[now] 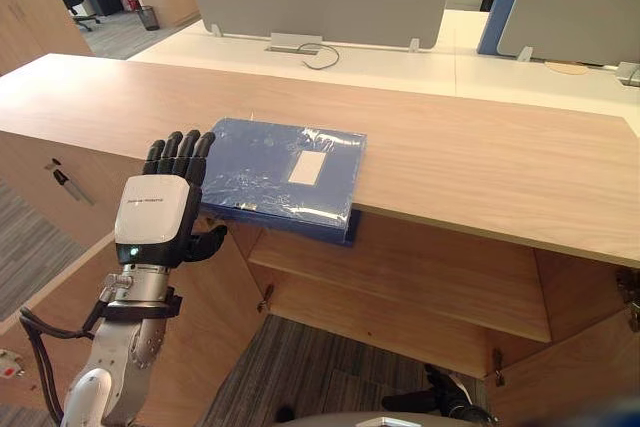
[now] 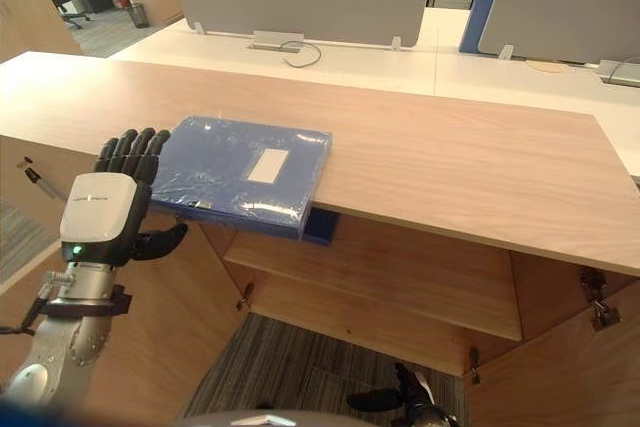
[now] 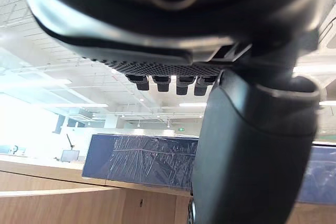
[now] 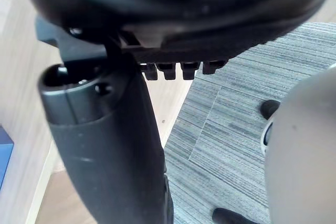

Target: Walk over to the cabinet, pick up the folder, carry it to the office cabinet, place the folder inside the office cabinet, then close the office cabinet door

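Beside folder [image 1: 285, 177] on cabinet top [image 1: 480, 162], L hand [image 1: 155, 217] w/ fingers [image 1: 180, 152] straight (door [image 1: 200, 342] open below).

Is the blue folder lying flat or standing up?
Lying flat. The blue folder rests on the cabinet top with its white label facing up, its front edge poking out past the top.

White desks [image 1: 400, 62] stood in rows, split by grey divider screens [image 1: 320, 2] and one blue screen [image 1: 500, 7]. Grey striped carpet [image 1: 300, 367] covered the floor. A black office chair [image 1: 75, 5] and a dark bin [image 1: 148, 17] stood at the far left. Strip lights [image 3: 191, 104] lit the ceiling.
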Controlling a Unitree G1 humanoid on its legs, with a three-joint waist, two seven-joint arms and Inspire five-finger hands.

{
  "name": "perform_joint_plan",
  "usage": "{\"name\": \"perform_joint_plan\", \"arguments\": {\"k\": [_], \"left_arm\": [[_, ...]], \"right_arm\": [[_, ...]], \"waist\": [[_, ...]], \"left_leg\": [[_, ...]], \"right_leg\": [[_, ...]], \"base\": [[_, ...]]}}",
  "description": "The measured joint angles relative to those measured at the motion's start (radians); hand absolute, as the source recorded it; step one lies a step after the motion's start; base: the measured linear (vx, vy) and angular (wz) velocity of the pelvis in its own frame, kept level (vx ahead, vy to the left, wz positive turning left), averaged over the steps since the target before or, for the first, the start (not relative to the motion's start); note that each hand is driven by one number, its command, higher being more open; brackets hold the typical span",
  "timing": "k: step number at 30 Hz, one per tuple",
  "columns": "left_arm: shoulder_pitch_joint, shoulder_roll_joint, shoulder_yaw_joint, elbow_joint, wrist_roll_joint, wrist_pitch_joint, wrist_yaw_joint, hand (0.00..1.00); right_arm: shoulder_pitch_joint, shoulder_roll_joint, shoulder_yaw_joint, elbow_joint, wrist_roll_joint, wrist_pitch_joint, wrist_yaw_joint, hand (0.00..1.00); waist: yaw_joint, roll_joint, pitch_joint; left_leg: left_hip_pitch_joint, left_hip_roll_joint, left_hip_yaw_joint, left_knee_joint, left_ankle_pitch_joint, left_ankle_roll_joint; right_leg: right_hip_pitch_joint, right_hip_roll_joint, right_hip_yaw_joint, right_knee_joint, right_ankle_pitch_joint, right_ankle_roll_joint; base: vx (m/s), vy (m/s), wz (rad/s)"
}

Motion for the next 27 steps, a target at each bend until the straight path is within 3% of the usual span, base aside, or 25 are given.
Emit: {"name": "perform_joint_plan", "arguments": {"k": [2,3,13,20,27], "left_arm": [[-0.001,0.0,-0.005,0.01,0.0,0.002,0.0,1.0],[-0.001,-0.003,-0.009,0.016,0.0,0.002,0.0,0.0],[-0.035,-0.051,-0.044,0.032,-0.001,0.033,-0.002,0.0],[-0.134,-0.053,-0.041,0.037,0.017,0.035,0.042,0.0],[-0.153,-0.056,-0.043,0.034,0.033,0.054,0.051,0.0]], "right_arm": [[0.0,0.0,0.0,0.0,0.0,0.0,0.0,1.0],[0.0,0.0,0.0,0.0,0.0,0.0,0.0,1.0],[0.006,0.0,-0.001,-0.019,0.001,0.01,-0.001,1.0],[0.007,0.004,-0.021,-0.019,0.002,0.017,-0.002,1.0],[0.01,0.004,-0.04,-0.019,0.002,0.021,-0.013,1.0]], "waist": [[-0.003,0.001,-0.004],[-0.006,0.001,-0.006],[-0.021,0.006,-0.013],[-0.027,0.012,-0.022],[-0.03,0.013,-0.027]], "left_leg": [[0.0,0.0,0.001,0.0,0.0,0.0],[0.001,0.0,0.002,0.0,0.0,0.0],[0.006,0.002,0.02,0.0,-0.001,0.002],[0.015,0.001,0.037,0.0,-0.003,0.004],[0.018,0.001,0.054,0.0,-0.005,0.007]], "right_leg": [[-0.001,-0.001,0.002,0.002,-0.001,0.0],[-0.002,-0.001,0.003,0.005,-0.002,0.0],[-0.026,-0.01,0.023,0.044,-0.019,-0.002],[-0.036,-0.016,0.043,0.064,-0.024,-0.003],[-0.047,-0.017,0.06,0.068,-0.025,-0.003]], "base": [[-0.01,0.006,-0.02],[0.0,0.0,0.0],[-0.01,0.008,-0.05],[-0.01,0.008,-0.07],[-0.01,0.007,-0.07]]}}
